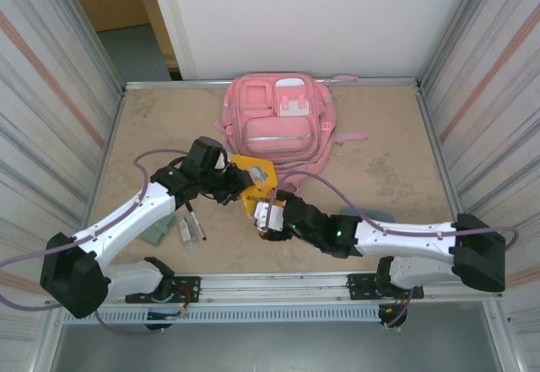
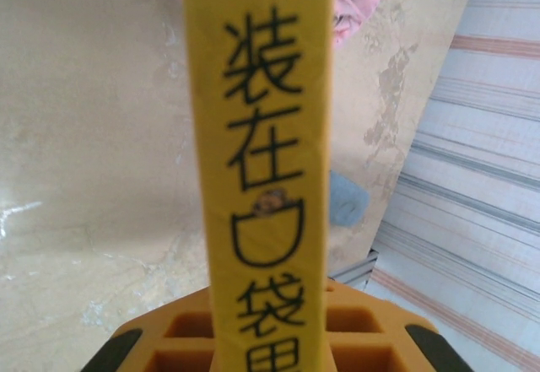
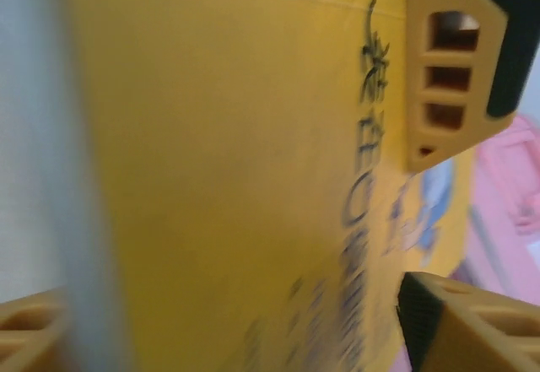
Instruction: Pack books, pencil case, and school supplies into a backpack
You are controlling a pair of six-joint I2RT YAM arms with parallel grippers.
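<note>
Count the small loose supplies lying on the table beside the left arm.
3: a grey-green block nearest the left arm, a pale stick beside it, and a black marker just beyond that. The arms may hide others.

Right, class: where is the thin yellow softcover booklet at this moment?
In the top view the thin yellow booklet is at mid-table, between the left gripper and the right gripper, just in front of the large pink fabric backpack.
</note>
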